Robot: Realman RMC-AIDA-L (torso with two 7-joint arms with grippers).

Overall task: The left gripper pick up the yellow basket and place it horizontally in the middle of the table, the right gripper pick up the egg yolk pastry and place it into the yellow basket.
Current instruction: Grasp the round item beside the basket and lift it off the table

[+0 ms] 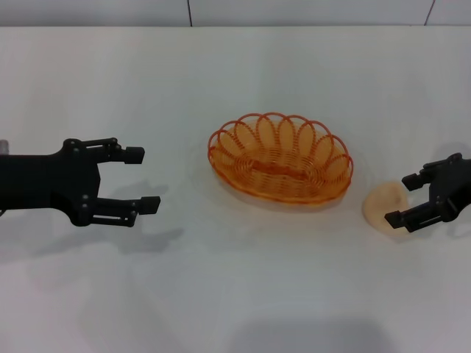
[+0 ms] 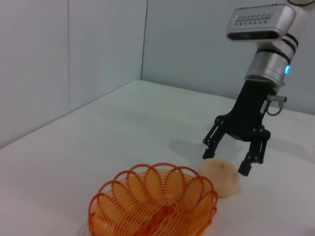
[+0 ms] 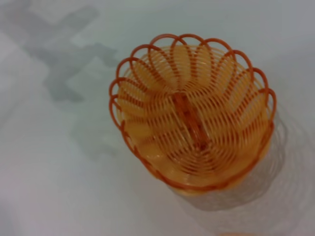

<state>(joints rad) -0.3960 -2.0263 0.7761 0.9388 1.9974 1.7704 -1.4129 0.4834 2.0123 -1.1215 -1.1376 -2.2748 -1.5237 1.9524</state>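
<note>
The yellow basket [image 1: 221, 158], oval and orange-amber, stands empty in the middle of the white table [image 1: 235, 294], long side across. It also shows in the left wrist view [image 2: 123, 206] and the right wrist view [image 3: 147, 83]. My left gripper [image 1: 143, 179] is open and empty, left of the basket and apart from it. The egg yolk pastry [image 1: 377, 206] lies on the table right of the basket. My right gripper [image 1: 401, 198] is open, its fingers above the pastry's right part. In the left wrist view the right gripper [image 2: 225, 162] hangs just over the pastry [image 2: 220, 179].
A grey wall runs along the table's far edge [image 1: 235, 26]. The left wrist view shows a wall corner [image 2: 142, 39] behind the table.
</note>
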